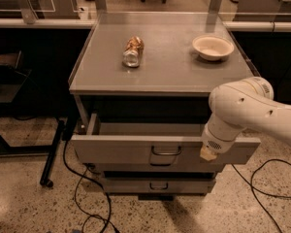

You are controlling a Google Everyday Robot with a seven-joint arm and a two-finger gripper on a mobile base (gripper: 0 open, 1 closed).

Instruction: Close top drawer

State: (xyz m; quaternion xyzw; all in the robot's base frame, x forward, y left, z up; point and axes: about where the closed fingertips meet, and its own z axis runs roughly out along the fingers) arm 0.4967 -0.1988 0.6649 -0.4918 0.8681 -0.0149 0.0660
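Currently the claw (208, 153) sits against the front panel of the top drawer (121, 152), off to one side of its wire handle (166, 151); can't tell how open it is or whether it grips anything, and the drawer stands pulled well out under the worktop (174, 76). To close it cleanly I'd push flat and straight back, nearer panel centre so it doesn't rack. The visible strip of drawer interior shows nothing; the white bowl (213, 47) on the worktop looks empty, with a can (133, 51) lying well apart from it.
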